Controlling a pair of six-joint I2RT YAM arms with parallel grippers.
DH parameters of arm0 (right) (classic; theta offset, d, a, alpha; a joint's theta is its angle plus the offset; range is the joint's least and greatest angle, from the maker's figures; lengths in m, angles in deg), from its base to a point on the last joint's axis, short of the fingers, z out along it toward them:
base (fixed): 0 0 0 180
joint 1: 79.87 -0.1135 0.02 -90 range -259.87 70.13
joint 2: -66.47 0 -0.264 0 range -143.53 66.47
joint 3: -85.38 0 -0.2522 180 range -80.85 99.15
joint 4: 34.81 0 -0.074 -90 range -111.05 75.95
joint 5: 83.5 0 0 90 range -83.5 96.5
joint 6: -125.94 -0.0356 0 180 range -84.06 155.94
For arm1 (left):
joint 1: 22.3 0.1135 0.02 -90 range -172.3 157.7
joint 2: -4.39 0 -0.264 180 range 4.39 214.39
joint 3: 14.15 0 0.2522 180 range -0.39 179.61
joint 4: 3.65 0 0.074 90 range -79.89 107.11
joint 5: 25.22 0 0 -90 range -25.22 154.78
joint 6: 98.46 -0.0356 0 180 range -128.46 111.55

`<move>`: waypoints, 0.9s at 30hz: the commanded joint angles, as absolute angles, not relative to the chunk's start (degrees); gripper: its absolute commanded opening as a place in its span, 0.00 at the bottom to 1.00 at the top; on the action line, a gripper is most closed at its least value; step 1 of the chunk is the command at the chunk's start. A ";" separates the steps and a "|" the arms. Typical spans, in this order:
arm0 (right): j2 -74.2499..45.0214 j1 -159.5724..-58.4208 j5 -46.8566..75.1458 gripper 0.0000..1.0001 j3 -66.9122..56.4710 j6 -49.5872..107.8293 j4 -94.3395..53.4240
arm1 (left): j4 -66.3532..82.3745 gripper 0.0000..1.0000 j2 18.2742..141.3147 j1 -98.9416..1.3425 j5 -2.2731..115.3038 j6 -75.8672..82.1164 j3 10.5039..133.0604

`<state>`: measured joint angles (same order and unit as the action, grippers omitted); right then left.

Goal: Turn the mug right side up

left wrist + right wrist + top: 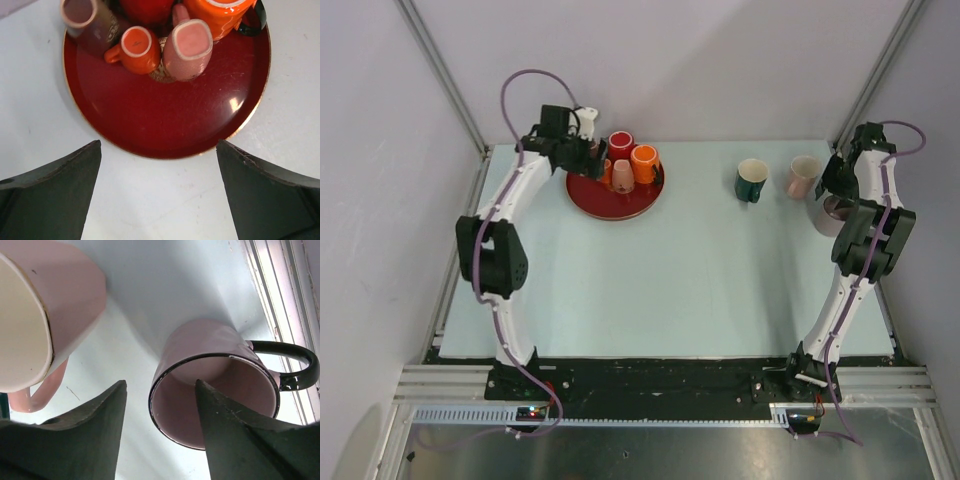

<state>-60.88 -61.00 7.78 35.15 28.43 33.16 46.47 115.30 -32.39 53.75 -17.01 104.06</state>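
A mauve mug with a black rim and black handle stands right side up at the table's back right, also in the top view. My right gripper is open: one finger reaches inside the mug, the other is outside its left wall, neither pressing it. In the top view my right gripper hovers over it. My left gripper is open and empty at the near edge of a red tray. On the tray, a pink mug and a small orange mug seem to stand base up.
A pale pink mug stands upright just left of the mauve one, and a dark green mug further left. The tray also bears a red mug, a large orange mug and a brown mug. The right frame rail runs close by.
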 commanded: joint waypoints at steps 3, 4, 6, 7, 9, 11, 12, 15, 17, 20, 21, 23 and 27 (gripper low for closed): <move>-53.00 -61.57 5.06 0.72 35.03 28.97 33.67 | 45.30 1.00 124.35 -36.59 52.12 -29.82 115.87; -51.14 -61.58 4.60 0.78 34.17 28.98 33.20 | 45.28 1.00 125.80 -37.09 51.15 -30.48 118.26; -48.04 -61.65 4.33 0.85 31.57 28.86 32.37 | 45.25 1.00 129.84 -37.69 49.20 -30.11 123.07; -46.77 -61.66 4.45 0.86 30.03 28.79 31.98 | 45.26 1.00 132.33 -37.77 48.64 -28.86 125.37; -43.95 -61.76 4.50 0.89 27.04 28.74 31.29 | 45.38 1.00 136.59 -37.81 47.73 -26.08 130.08; -41.38 -61.98 4.88 0.90 24.28 28.75 30.64 | 45.30 1.00 140.18 -37.85 47.22 -23.17 133.63; -40.02 -62.05 5.34 0.91 22.64 28.79 30.15 | 45.28 1.00 141.46 -37.85 47.12 -21.26 135.09; -36.92 -62.15 6.62 0.91 18.83 29.02 28.62 | 45.31 0.96 144.17 -38.27 48.56 -18.61 136.79; -35.34 -62.19 7.41 0.91 17.08 29.20 27.91 | 45.32 0.92 145.05 -38.66 50.46 -18.07 136.52; -33.80 -62.25 8.35 0.91 15.29 29.58 27.24 | 45.37 0.85 146.04 -38.91 51.65 -17.02 136.10; -33.37 -62.27 8.66 0.91 14.85 29.64 27.05 | 45.36 0.84 146.23 -39.13 52.10 -17.17 136.06; -32.91 -62.22 8.89 0.91 14.15 29.79 26.94 | 45.45 0.80 146.86 -39.34 53.17 -17.42 136.38; -32.33 -62.22 8.82 0.91 13.47 30.05 27.39 | 45.58 0.77 146.89 -39.68 53.74 -17.67 136.20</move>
<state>-35.75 -61.91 8.18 13.69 29.11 29.01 46.54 147.34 -38.83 52.26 -18.50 134.20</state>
